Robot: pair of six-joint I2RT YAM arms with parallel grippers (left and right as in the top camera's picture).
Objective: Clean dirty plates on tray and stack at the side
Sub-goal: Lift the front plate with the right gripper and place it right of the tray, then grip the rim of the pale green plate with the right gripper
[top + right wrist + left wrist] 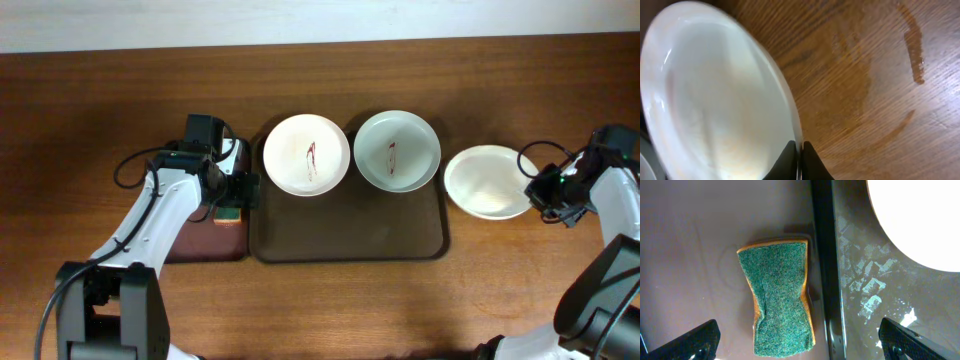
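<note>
overhead: a smeared plate [306, 154] and a second smeared plate [397, 150] sit on the far half of the tray [350, 235]. a clean plate [487, 182] is held tilted above the table [320, 310] just right of it, with the right pincer [537, 186] at its right rim. the left pincer [236, 192] hangs over a sponge [230, 212] just left of the tray.
left wrist: jaws gape wide, holding nothing, and the sponge [780, 297] lies between them.
right wrist: the pincer [800, 156] is pinched tight on the clean plate's [715, 100] rim.

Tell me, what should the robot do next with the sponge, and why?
Probably lower the left gripper and close it on the green sponge: its fingers are open on either side of it, and two plates on the tray show red smears.
</note>
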